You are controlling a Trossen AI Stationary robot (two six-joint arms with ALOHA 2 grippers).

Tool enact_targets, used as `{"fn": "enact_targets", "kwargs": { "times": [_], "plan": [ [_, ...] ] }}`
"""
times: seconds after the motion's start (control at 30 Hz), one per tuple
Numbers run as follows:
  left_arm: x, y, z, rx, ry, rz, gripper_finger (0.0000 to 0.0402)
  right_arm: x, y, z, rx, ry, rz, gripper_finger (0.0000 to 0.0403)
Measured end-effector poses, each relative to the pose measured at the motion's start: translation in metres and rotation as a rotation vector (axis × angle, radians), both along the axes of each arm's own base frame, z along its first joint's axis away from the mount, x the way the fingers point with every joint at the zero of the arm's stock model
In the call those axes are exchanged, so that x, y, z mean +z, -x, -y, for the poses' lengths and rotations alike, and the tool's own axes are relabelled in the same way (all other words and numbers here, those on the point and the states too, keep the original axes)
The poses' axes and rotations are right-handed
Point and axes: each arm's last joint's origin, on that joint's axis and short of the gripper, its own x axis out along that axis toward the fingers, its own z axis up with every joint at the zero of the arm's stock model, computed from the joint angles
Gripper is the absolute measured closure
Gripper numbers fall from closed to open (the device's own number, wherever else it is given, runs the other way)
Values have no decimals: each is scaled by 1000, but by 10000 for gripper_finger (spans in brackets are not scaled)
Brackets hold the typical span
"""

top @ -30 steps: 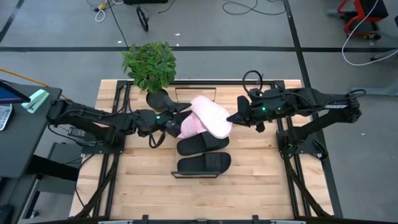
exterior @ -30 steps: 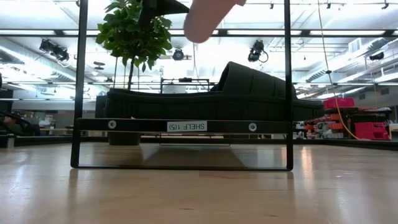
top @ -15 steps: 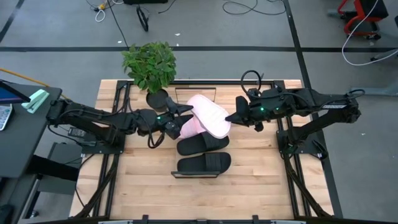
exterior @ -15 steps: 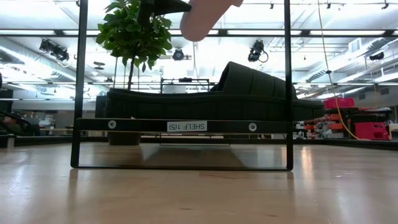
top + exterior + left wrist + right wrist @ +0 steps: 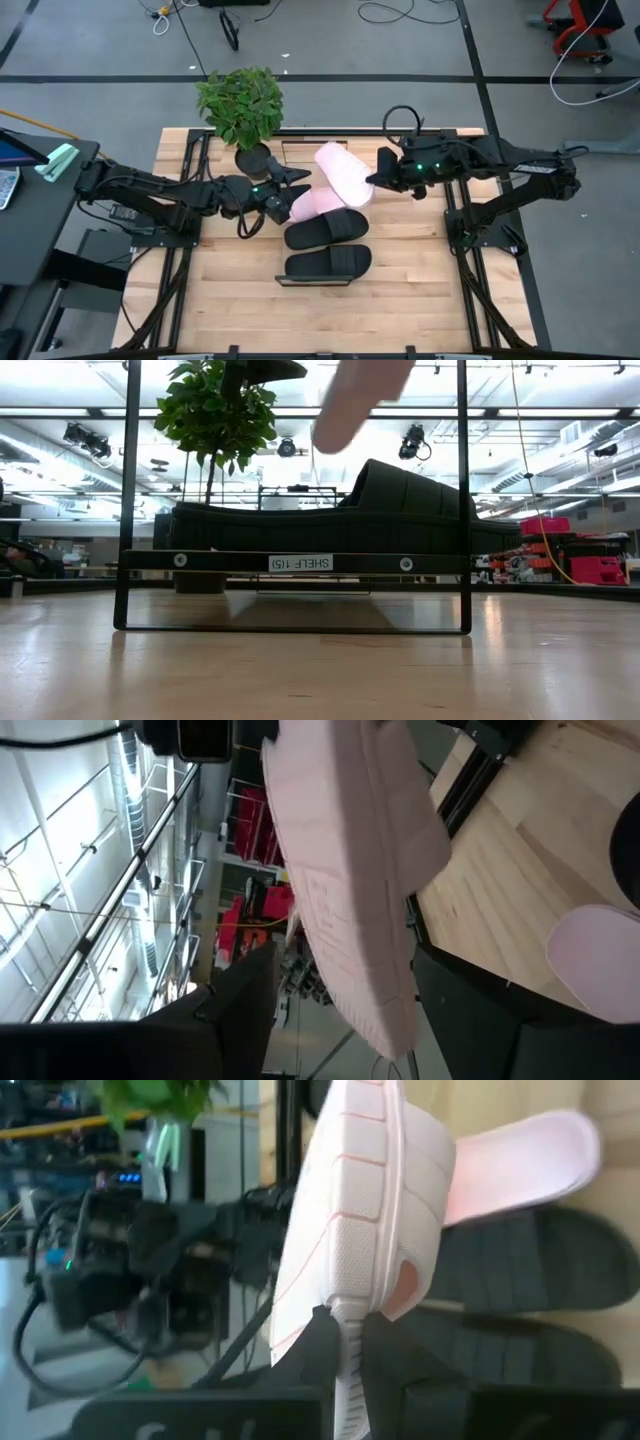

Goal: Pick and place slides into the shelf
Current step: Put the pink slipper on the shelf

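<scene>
My right gripper (image 5: 373, 181) is shut on a pale pink slide (image 5: 342, 173), raised over the table's far middle; the slide also shows at the top of the low view (image 5: 360, 400). My left gripper (image 5: 288, 190) stands open just left of it. In the left wrist view the raised slide (image 5: 350, 890) shows between its fingers, and I see no touch. A second pink slide (image 5: 310, 204) lies flat below. Two black slides (image 5: 326, 230) (image 5: 328, 263) lie nearer the front edge. The shelf's black frame (image 5: 295, 561) fills the low view, with a black slide (image 5: 400, 500) behind its bar. My right gripper pinches the sole's edge (image 5: 345, 1312) between its two fingers, one finger (image 5: 318, 1342) on the ribbed underside, the other on the footbed side by the strap (image 5: 405, 1280). The fingers come from the table's right, slanting down. The slide is lifted clear and is tilted, with its broad face mostly up.
A potted plant (image 5: 241, 106) stands at the table's far edge, left of the raised slide. Bare wood lies at the table's near side (image 5: 330, 320). The arms' black stands flank the table left (image 5: 160, 270) and right (image 5: 480, 270).
My right gripper has carried the pink slide toward the table's far edge, and the slide has turned a little. In the low view the slide has shifted to the right. The other slides lie where they were.
</scene>
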Motion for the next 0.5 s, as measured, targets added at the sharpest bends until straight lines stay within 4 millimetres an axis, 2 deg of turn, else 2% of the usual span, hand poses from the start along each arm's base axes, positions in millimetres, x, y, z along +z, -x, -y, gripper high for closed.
{"fn": "enact_targets", "kwargs": {
  "times": [0.17, 0.5],
  "plan": [
    [0, -1, 2, -58, 6, 7, 162, -1, -3, 9, -33, 16, -1, 375],
    [7, -1, 4, -123, 6, 71, 153, -19, -30, 18, -36, 25, -64, 375]
  ]
}}
